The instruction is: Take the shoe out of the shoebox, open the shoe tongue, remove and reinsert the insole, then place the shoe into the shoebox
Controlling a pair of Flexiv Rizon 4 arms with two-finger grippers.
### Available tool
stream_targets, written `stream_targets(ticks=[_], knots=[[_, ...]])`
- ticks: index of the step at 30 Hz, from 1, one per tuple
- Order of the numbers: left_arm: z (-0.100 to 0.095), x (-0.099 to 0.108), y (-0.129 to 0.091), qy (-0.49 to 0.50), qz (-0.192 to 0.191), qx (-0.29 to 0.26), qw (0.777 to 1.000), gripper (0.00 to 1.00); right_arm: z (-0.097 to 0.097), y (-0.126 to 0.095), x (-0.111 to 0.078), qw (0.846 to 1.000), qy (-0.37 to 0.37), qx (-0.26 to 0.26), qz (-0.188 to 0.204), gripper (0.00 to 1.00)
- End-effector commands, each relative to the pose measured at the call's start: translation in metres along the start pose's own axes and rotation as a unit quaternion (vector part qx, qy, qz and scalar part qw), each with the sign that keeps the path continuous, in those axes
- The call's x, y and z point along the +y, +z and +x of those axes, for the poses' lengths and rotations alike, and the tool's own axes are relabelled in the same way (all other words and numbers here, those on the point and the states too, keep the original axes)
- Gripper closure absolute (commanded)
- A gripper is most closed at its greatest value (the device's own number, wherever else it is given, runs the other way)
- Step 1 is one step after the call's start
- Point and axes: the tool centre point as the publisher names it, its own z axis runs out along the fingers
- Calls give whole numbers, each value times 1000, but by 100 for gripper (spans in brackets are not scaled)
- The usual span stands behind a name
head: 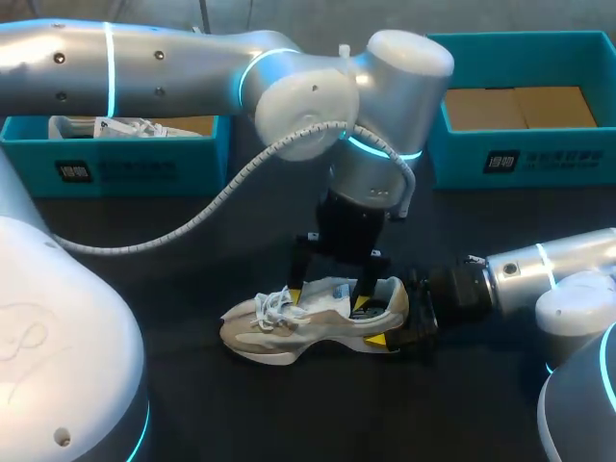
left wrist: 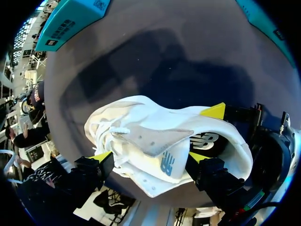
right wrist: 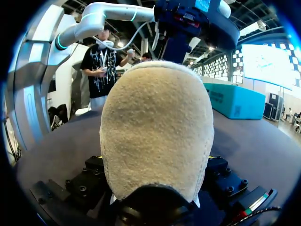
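Clamps beige suede-and-mesh sneaker by the heel with right gripper, sole down on black table. Hangs left gripper over it, fingers wide apart astride white tongue poking out, gripping nothing. Shows teal cardboard shoebox back left, twin box back right.

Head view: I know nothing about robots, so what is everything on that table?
shoe: one, cream, mid-table, standing on its sole.
pale flap: one, white with a blue mark, at the shoe's opening; the tongue.
second shoe: one, white, inside the back-left shoebox.
shoeboxes: two, teal, back left and back right.
table: one, black.
left arm: silver, from the left, above the shoe's opening.
right arm: silver, from the right, jaws clamping the shoe's heel.
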Motion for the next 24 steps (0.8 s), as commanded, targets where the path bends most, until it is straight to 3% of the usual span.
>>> stream_targets(ticks=[1,4,9,19,24], knots=[[2,-1,1,-1,-1,-7,1000,0,-1,2,1,1000,0,0,3,100],[0,-2,2,-2,-2,-11,1000,1,-1,2,1,1000,0,0,3,100],[-6,-2,1,-2,-3,-12,1000,15,-1,2,1,1000,0,0,3,100],[-17,-2,-3,0,-1,-3,1000,34,-1,2,1,1000,0,0,3,100],[-19,-1,-6,4,1,9,1000,36,-1,2,1,1000,0,0,3,100]])
